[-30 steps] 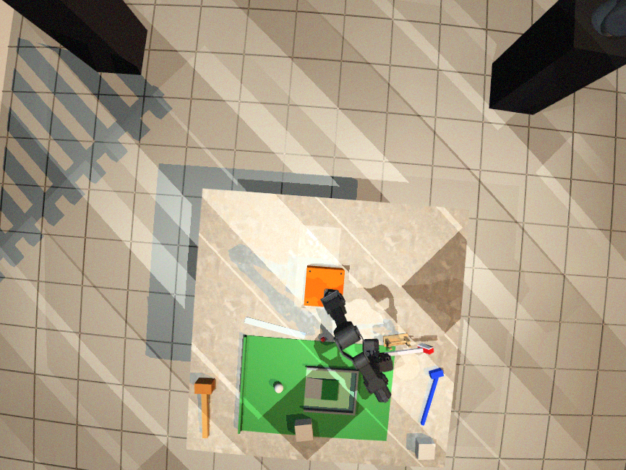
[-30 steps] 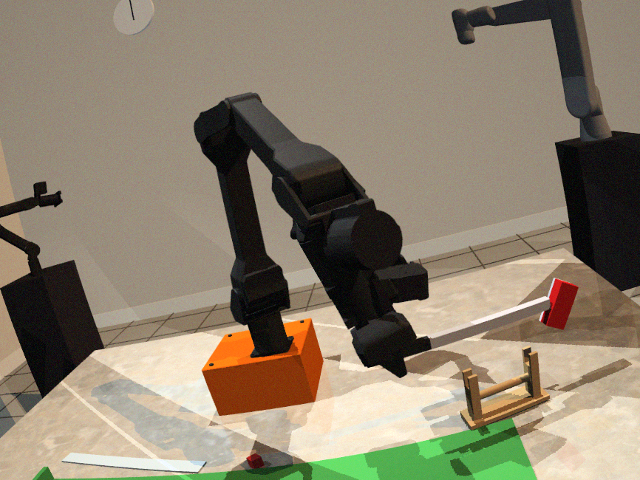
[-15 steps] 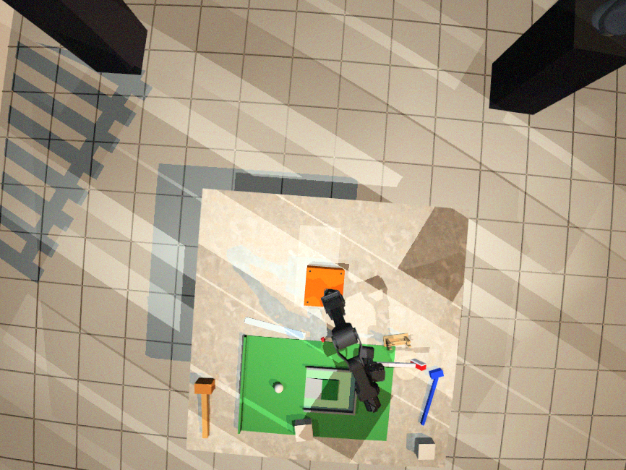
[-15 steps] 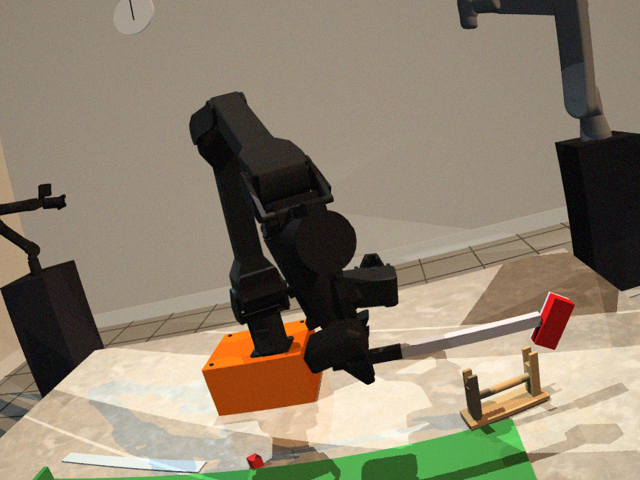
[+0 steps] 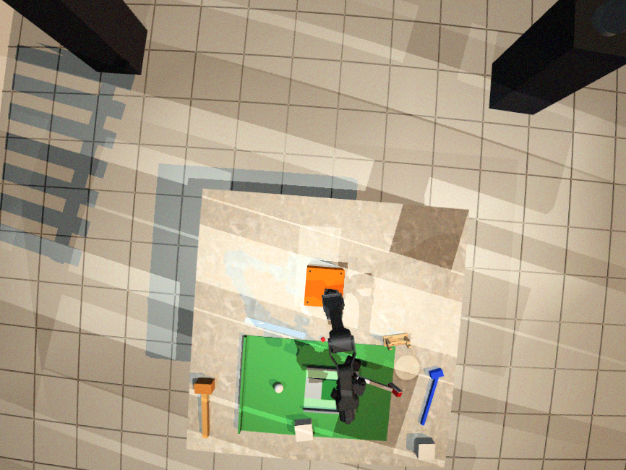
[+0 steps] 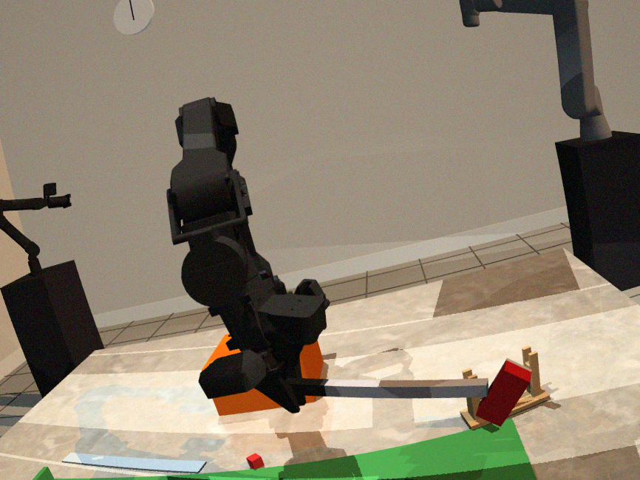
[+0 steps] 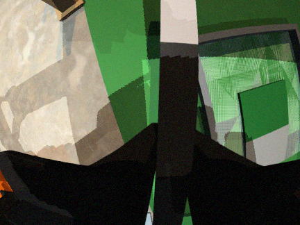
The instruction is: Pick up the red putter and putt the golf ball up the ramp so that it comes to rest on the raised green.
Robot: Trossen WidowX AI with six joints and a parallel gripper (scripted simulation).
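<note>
The red-headed putter (image 5: 397,390) (image 6: 504,392) (image 7: 177,87) has a pale shaft and a dark grip. My gripper (image 5: 360,380) (image 6: 296,396) (image 7: 168,130) is shut on that grip, and the shaft sticks out sideways above the table. In the top view the head is over the right edge of the green mat (image 5: 262,353) (image 6: 439,452). The white golf ball (image 5: 278,387) is on the mat's left part. To its right is a walled structure with a grey ramp (image 5: 313,389) (image 7: 271,149) and a raised green (image 5: 322,403) (image 7: 222,76); my arm hides its right part in the top view.
The wooden stand (image 5: 397,340) (image 6: 512,410) is at the mat's upper right corner. A blue mallet (image 5: 429,397) lies right, an orange mallet (image 5: 204,404) left. White blocks (image 5: 303,432) (image 5: 426,451) are at the front. A small red cube (image 5: 322,339) (image 6: 254,461) lies behind the mat.
</note>
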